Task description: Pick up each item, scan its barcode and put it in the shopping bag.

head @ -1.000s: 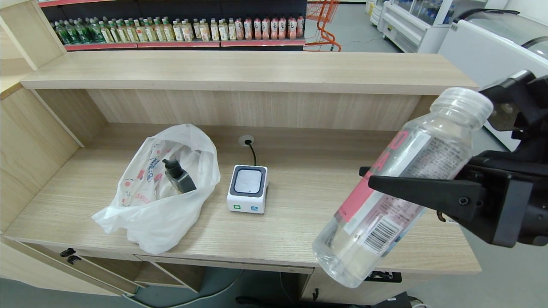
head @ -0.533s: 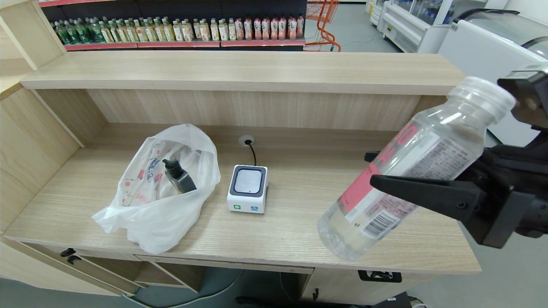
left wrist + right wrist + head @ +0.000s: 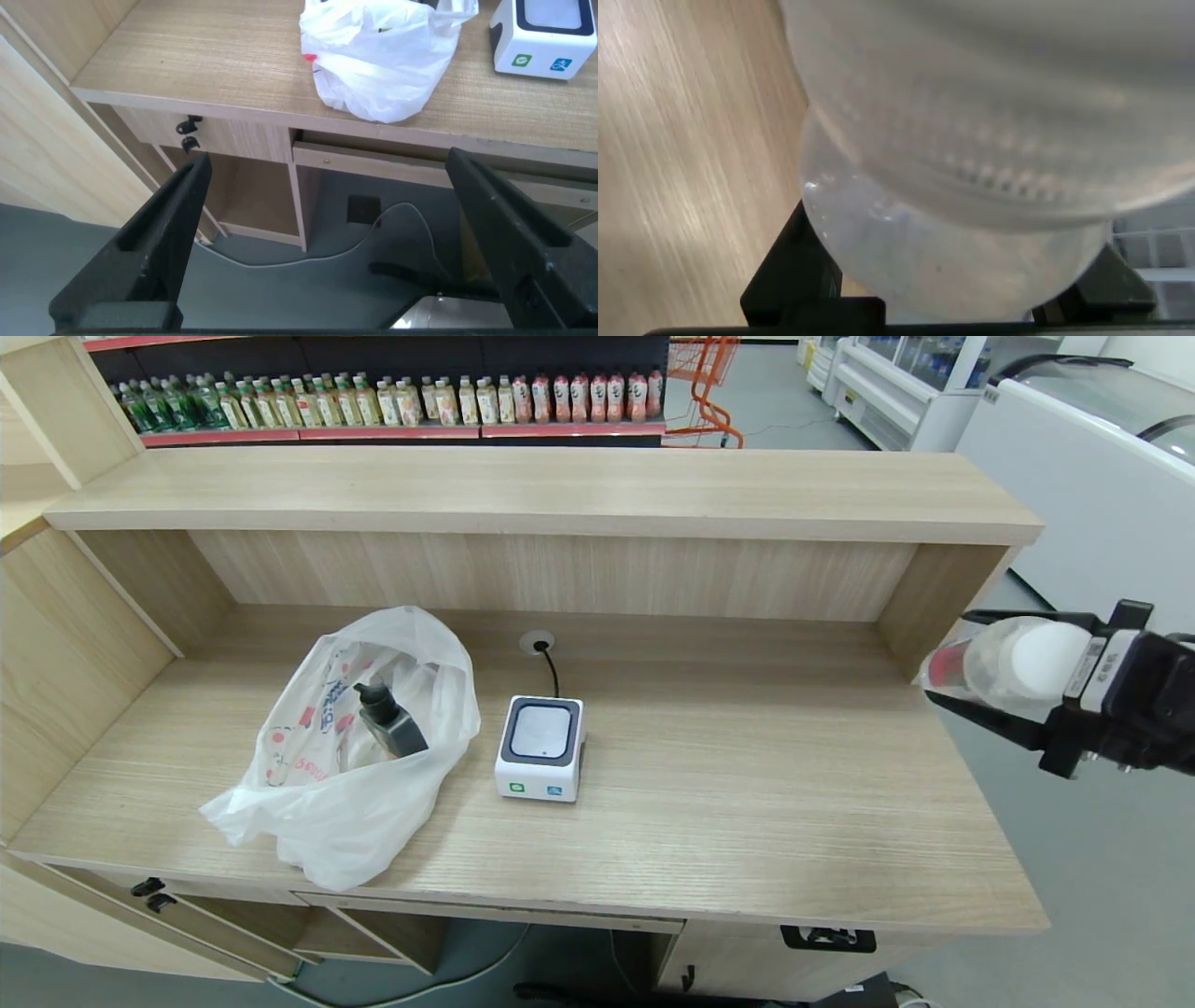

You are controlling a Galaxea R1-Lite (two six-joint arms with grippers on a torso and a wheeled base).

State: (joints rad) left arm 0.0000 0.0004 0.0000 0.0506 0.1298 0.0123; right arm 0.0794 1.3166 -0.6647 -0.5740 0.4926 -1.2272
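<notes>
My right gripper [image 3: 948,658] is shut on a clear plastic bottle [image 3: 1004,663] with a white cap and a pink label, held off the counter's right end with the cap toward the head camera. Close up in the right wrist view, the bottle [image 3: 971,140] sits between the black fingers [image 3: 799,275]. The white shopping bag [image 3: 336,756] lies on the counter's left part with a dark pump bottle [image 3: 392,723] inside. The white barcode scanner [image 3: 541,747] stands mid-counter. My left gripper [image 3: 327,168] is open, in front of the counter's edge, higher than the counter top.
The wooden counter [image 3: 747,803] has a raised back shelf and side walls; bare surface lies between the scanner and the right end. The scanner's cable runs to a hole behind it. Drawer handles [image 3: 190,133] sit under the front edge. Drink shelves and freezers stand behind.
My right arm has carried the bottle away from the head camera, to the counter's right end. The bottle has turned so its cap points at the camera. Bag and scanner are unmoved.
</notes>
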